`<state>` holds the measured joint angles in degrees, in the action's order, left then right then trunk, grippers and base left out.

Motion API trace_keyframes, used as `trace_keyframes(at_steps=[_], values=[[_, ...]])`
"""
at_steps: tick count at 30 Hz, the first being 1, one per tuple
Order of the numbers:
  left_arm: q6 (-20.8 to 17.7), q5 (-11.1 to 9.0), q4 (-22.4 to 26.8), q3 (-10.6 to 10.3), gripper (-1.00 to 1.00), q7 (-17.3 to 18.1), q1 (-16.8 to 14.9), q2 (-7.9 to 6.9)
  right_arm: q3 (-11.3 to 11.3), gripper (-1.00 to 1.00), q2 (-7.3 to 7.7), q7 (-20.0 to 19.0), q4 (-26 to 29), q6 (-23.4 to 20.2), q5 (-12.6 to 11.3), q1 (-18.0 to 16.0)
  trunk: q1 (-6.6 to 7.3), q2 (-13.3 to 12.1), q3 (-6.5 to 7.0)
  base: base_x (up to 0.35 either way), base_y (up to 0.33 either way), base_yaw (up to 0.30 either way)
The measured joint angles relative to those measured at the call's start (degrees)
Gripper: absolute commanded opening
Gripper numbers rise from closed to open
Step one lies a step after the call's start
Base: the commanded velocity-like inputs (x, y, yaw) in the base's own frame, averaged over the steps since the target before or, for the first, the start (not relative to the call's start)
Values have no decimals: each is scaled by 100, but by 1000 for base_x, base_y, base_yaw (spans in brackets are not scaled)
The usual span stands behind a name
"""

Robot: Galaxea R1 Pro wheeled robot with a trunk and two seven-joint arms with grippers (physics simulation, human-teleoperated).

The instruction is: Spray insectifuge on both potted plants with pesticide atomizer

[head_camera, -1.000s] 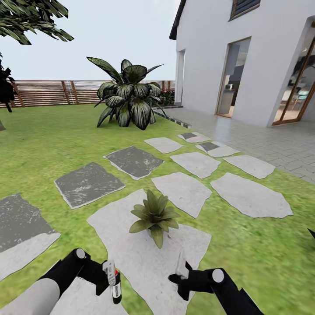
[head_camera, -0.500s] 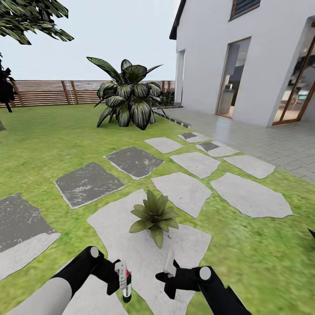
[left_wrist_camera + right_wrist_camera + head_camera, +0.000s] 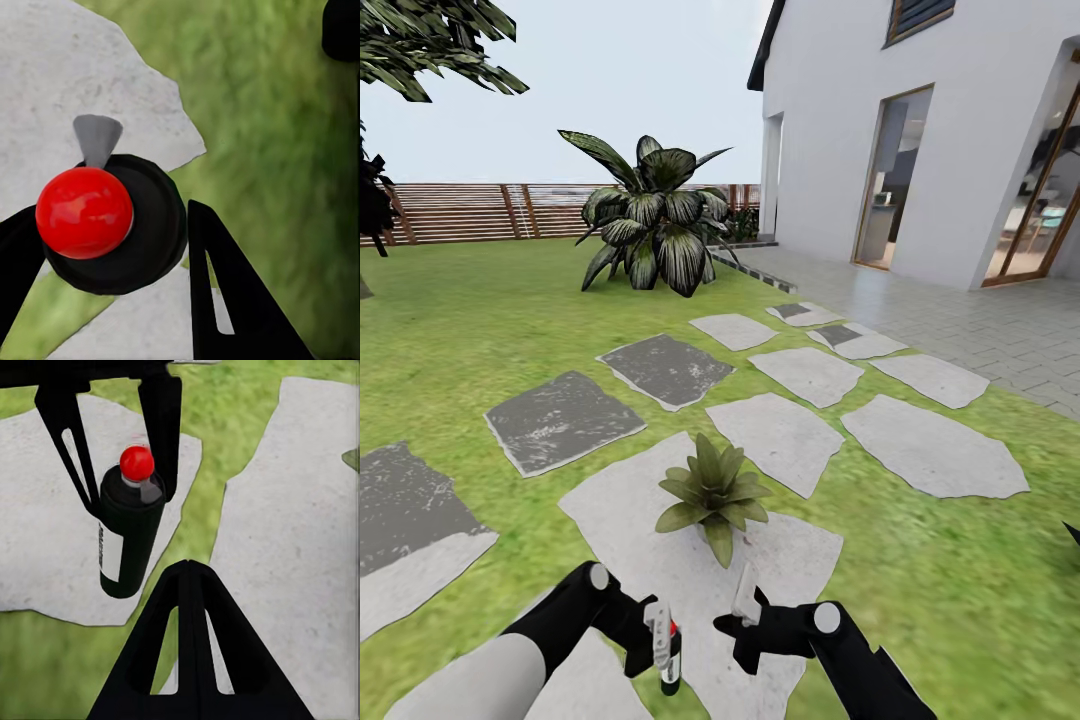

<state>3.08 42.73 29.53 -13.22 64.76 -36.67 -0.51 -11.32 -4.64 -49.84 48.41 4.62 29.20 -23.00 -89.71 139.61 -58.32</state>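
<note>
You have the pesticide atomizer (image 3: pixel 670 655) in hand: it hangs upright over the near part of the big white stepping stone (image 3: pixel 650 520), well above the ground, with its red cap (image 3: pixel 84 212) on top and its white label facing back toward the robot. The left gripper (image 3: pixel 658 640) is clamped around the bottle's upper body, one dark finger on each side, as the right wrist view confirms (image 3: pixel 127 529). So the pick-up looks done, and the step in hand is spraying the first plant.

That potted plant (image 3: pixel 712 493) sits near the middle of the same stone, just beyond the bottle and a little toward the robot's right. I would judge the next move calls for lifting the bottle and aiming its nozzle at the rosette; from here I cannot tell which way the nozzle faces, so check that before you spray. A second small potted plant remains to be found afterwards.

Your left arm reaches forward and inward from the lower left, forearm low, wrist turned in toward the centre. The right gripper (image 3: pixel 745 600) is close beside the bottle, fingers pointing up and slightly toward it; it grasps nothing, and its fingers are closed.
</note>
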Motion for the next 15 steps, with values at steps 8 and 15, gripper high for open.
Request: trace_keyframes(at_steps=[8,15], values=[[-9,-13,83,-45,-100,-26,-5,98,0,-100,0,0,35,0,-6,0,0,0,0,0,0,0],[-20,-11,201,-43,-100,-35,4,120,0,-100,0,0,82,0,-9,0,0,0,0,0,0,0]])
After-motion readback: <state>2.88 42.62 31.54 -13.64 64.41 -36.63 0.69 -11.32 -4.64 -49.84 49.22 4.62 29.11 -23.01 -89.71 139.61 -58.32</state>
